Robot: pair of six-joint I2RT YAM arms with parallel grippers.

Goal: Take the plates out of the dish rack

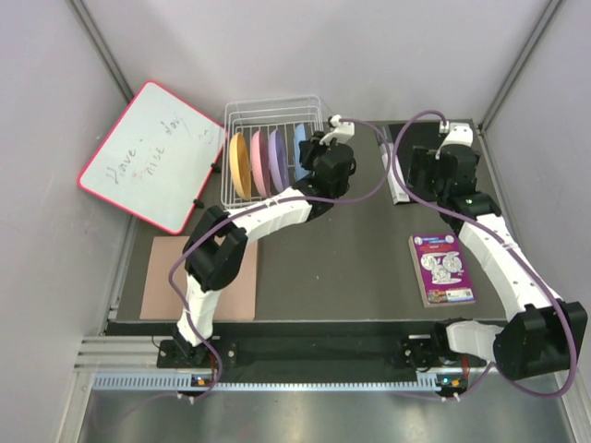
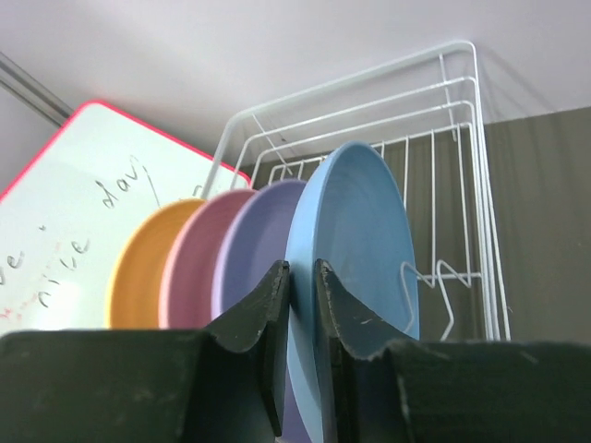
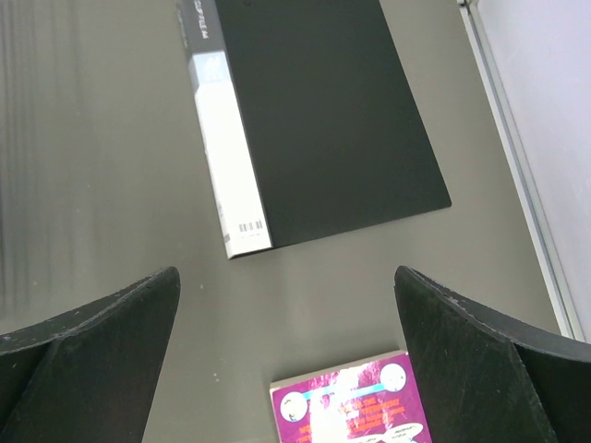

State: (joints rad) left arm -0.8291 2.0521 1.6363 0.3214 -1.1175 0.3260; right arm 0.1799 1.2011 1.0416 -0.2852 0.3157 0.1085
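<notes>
Table (image 1: pixel 360 268): left hand (image 2: pixel 302 274) grips blue plate (image 2: pixel 360 231)

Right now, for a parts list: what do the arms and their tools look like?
The left arm and right arm have white shells and black joints, with purple cables looping along them. The left tool and right tool are black, each with two tapered fingers.

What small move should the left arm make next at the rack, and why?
Probably lift the light blue round plastic plate by its rim with the left pincer. The pincer's fingers are already closed on that rim. The plate stands upright in the white wire dish rack, so lifting should come next.
</notes>
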